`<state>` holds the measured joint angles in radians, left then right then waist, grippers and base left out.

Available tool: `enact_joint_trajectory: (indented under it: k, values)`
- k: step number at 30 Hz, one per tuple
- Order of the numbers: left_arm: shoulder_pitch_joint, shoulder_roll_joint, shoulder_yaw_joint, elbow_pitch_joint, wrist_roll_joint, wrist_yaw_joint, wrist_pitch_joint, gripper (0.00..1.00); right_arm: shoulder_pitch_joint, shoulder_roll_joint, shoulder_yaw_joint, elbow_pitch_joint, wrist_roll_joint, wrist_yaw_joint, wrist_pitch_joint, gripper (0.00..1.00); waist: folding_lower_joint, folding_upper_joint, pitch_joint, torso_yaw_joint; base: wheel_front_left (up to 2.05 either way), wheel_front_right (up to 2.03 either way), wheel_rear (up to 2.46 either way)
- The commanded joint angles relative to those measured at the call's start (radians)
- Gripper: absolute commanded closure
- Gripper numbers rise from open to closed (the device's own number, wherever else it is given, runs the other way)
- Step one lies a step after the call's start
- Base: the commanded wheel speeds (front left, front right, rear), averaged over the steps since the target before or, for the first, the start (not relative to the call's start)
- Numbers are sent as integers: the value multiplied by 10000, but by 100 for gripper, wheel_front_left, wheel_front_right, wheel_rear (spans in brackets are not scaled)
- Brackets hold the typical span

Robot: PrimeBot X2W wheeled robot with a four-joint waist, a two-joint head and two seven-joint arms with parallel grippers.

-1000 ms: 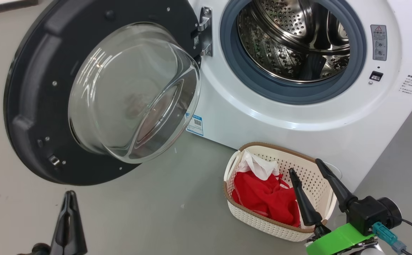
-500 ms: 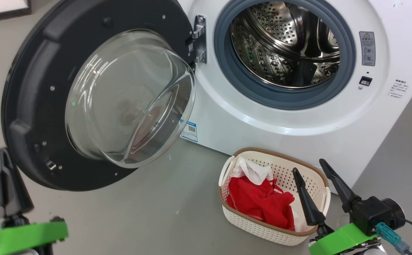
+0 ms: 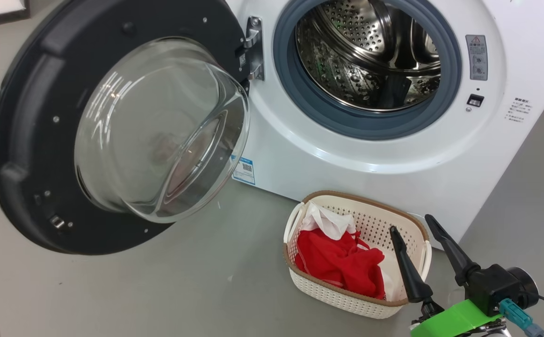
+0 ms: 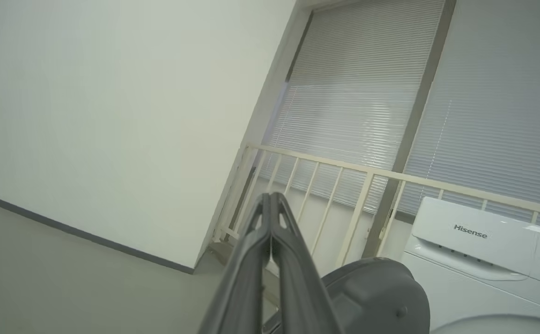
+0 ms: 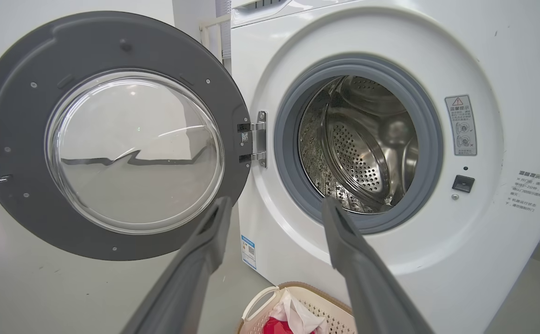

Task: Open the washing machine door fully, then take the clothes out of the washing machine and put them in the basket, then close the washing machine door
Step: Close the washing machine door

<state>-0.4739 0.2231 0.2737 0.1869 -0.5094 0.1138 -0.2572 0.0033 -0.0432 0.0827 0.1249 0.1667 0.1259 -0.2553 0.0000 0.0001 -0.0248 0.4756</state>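
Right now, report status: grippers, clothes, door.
Left gripper shut, empty; right gripper open, by basket. Clothes in basket, none seen in drum. Washing machine door wide open; basket may sit under its swing.

The left gripper (image 4: 270, 198) has its two long dark fingers pressed together, tip against tip. The right gripper (image 3: 410, 223) holds its fingers spread wide apart, rising from its green wrist mount (image 3: 454, 318).

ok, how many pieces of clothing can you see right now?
2, both in the basket: a red garment heaped in the middle, white cloth at its far-left corner. The red heap may hide more; the drum looks empty.
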Motion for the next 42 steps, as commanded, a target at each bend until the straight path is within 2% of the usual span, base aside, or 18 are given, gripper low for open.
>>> enact_joint_trajectory:
  k: [1, 5, 6, 12, 18, 27, 31, 42]
  values:
    - [-709, 380, 484, 203, -291, -144, -44, 100, -188, -70, 213, -297, -96, 48, -56, 0, 0, -1, 76, -66, 0, 0, 0]
    - [-1826, 447, 930, 1761, -1108, -409, 35, 100, -246, -70, 191, -336, -176, 48, 9, 0, 0, -1, 220, -183, 0, 0, 0]
    - [-2364, 578, 1092, 2601, -1474, -510, 234, 100, -277, -70, 181, -371, -232, 48, 57, 0, 0, -1, 298, -241, 0, 0, 0]
    - [-3726, 1041, 1904, 4948, -2678, -417, 1106, 100, -403, -74, 251, -505, -395, 48, 211, 0, 0, -1, 522, -472, 0, 0, 0]
    - [-4489, 1458, 2573, 6320, -3815, -381, 2521, 100, -448, -167, 216, -626, -436, 48, 301, 0, 0, -1, 739, -688, 0, 0, 0]
    - [-4753, 2150, 2189, 7485, -4053, -669, 4661, 100, -507, -253, 231, -715, -417, 48, 347, 0, 0, -1, 888, -866, 0, 0, 0]
    - [-4744, 2245, 1988, 7710, -4164, -908, 5597, 100, -485, -253, 190, -704, -416, 48, 337, 0, 0, -1, 881, -853, 0, 0, 0]
    - [-4621, 2293, 1980, 7919, -4734, -1401, 7243, 100, -463, -206, 254, -655, -404, 48, 282, 0, 0, -1, 834, -772, 0, 0, 0]
